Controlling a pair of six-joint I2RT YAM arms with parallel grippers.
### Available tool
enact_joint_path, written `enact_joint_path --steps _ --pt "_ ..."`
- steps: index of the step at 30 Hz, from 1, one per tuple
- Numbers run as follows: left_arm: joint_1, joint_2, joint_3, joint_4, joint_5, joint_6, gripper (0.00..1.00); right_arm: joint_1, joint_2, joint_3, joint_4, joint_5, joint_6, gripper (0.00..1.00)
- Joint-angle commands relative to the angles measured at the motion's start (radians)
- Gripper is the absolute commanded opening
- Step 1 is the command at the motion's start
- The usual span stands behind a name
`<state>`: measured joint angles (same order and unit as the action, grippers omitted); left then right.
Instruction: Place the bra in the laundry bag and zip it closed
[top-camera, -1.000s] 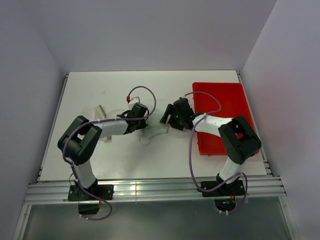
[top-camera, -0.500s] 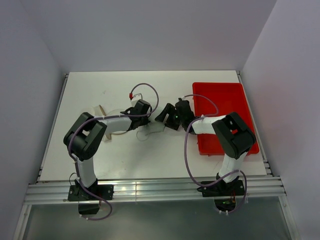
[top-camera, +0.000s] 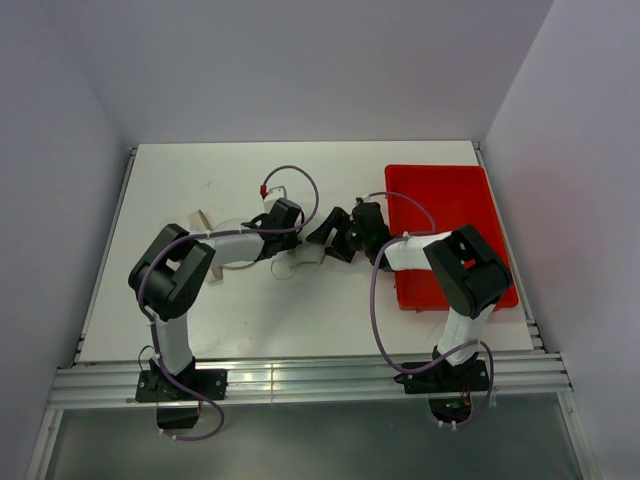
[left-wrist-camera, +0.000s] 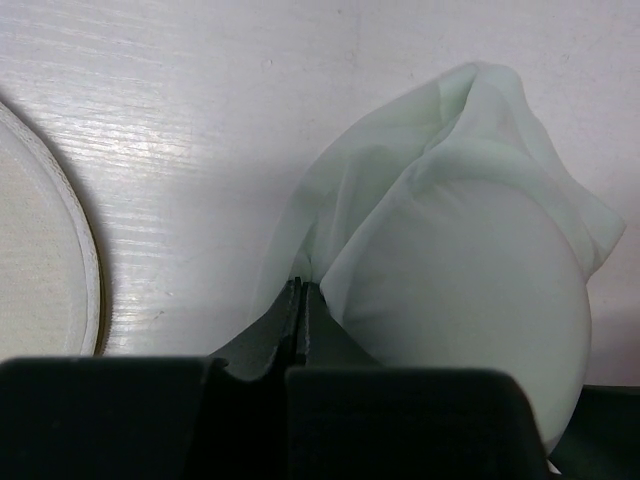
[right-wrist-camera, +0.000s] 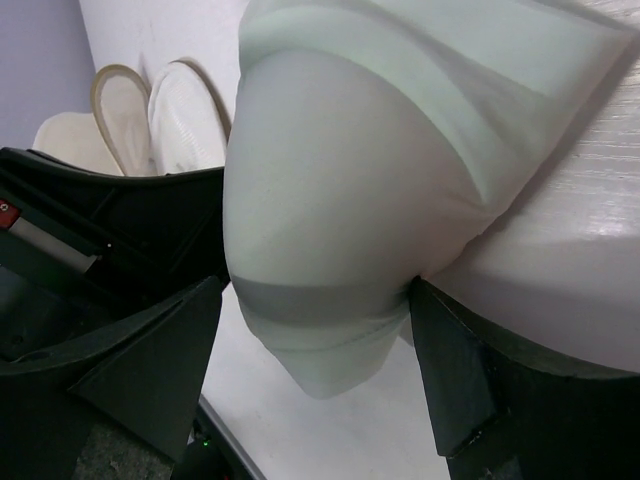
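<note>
White bra (left-wrist-camera: 470, 300) lies beside the laundry bag (left-wrist-camera: 40, 250), left gripper (left-wrist-camera: 302, 296) pinching it, right gripper (right-wrist-camera: 315, 305) spread around it.

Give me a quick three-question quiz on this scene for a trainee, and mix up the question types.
1. True or false: the left pincer is shut on the bra fabric edge.
2. The jaws of the right pincer are: A) shut and empty, B) open on either side of the bra cup, C) gripping the other arm.
3. Fill in: the tray is coloured ___.
Key: 1 true; 2 B; 3 red.
</note>
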<state>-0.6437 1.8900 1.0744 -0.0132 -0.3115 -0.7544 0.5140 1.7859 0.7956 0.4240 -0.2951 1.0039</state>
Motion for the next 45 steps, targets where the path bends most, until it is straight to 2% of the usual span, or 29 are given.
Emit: enact_joint_path --steps 1,5,12,24,29,38,45 --pt "-0.005 0.046 -0.021 -0.041 0.069 0.013 0.00 -0.002 -0.022 0.020 0.068 -0.044 0.027 0.82" --pt "-0.007 0.035 -0.033 -0.037 0.083 0.010 0.00 0.001 -0.008 0.025 0.056 -0.039 0.053 0.82" --pt "-0.010 0.027 -0.056 -0.019 0.126 -0.005 0.00 0.011 -0.055 -0.004 -0.011 0.063 0.136 0.83" --pt "-0.060 -0.014 -0.126 -0.004 0.127 -0.033 0.00 0.011 -0.082 -0.022 0.021 0.114 0.231 0.82" --pt "-0.083 -0.028 -0.143 0.002 0.129 -0.040 0.00 0.012 -0.037 -0.015 0.055 0.085 0.265 0.82" --pt "-0.111 -0.043 -0.160 0.004 0.135 -0.059 0.00 0.040 -0.002 0.039 -0.053 0.120 0.245 0.82" --pt "-0.111 -0.060 -0.145 0.004 0.149 -0.066 0.00 0.093 0.032 0.034 -0.051 0.123 0.257 0.82"
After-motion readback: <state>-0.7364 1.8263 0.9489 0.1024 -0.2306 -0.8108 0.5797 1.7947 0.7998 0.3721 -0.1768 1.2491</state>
